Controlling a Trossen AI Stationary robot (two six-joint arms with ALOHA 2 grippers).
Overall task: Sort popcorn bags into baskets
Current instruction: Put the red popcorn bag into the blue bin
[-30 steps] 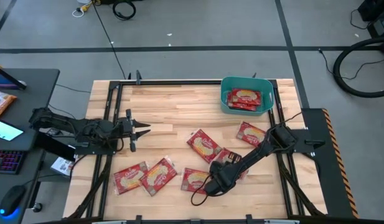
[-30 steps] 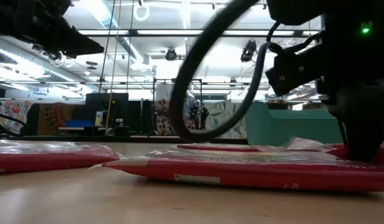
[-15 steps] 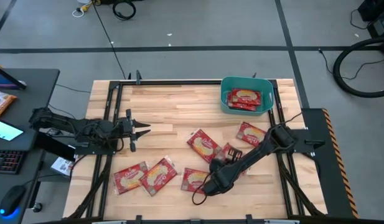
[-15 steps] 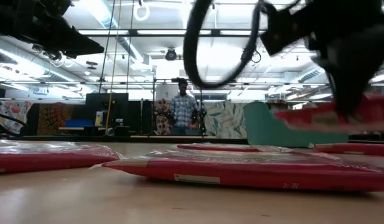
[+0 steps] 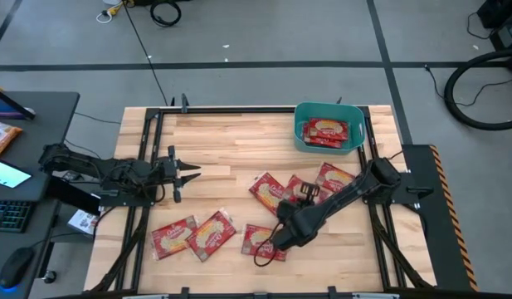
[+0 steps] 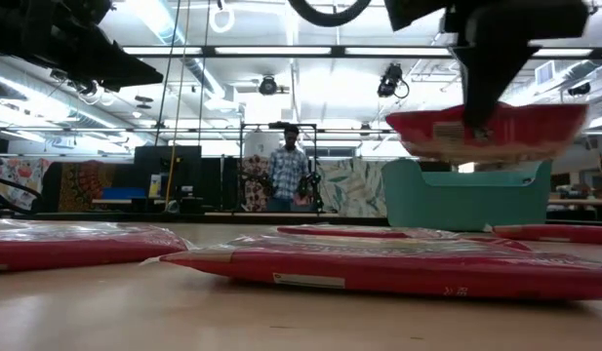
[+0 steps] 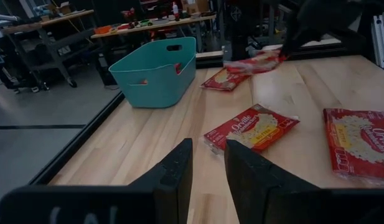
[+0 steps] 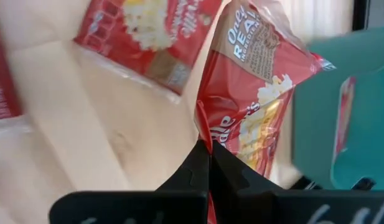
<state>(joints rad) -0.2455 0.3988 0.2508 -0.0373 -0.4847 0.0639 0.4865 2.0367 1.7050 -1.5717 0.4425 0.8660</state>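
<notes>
The right tool [image 5: 306,193] is pinched tight on the edge of a popcorn bag [image 5: 300,188], and that bag is up off the counter [image 5: 231,141]: the low view shows it hanging clear in the air [image 6: 486,132], sagging a little at both ends, in front of the teal basket [image 6: 466,195]. From the right wrist, the fingers [image 8: 198,165] meet with the red packet's rim clamped between them, print side showing.

From above, the lifted bag sits over the middle-right of the counter, between two bags lying flat: one just to its left [image 5: 271,192] and one to its right [image 5: 335,178]. Nearer the front edge lie three more, a pair at the left, one [image 5: 173,237] beside the other [image 5: 211,234], and a single bag [image 5: 260,241] partly under the right arm.

The basket [image 5: 300,133] stands at the far right corner, already holding red packets [image 5: 325,130].

The left tool [image 5: 189,174] hovers over the left side of the counter, well apart from every bag, holding nothing. Its fingers [image 7: 177,171] stand narrowly apart.

Beyond the counter, a person [image 6: 288,175] stands in the room.
</notes>
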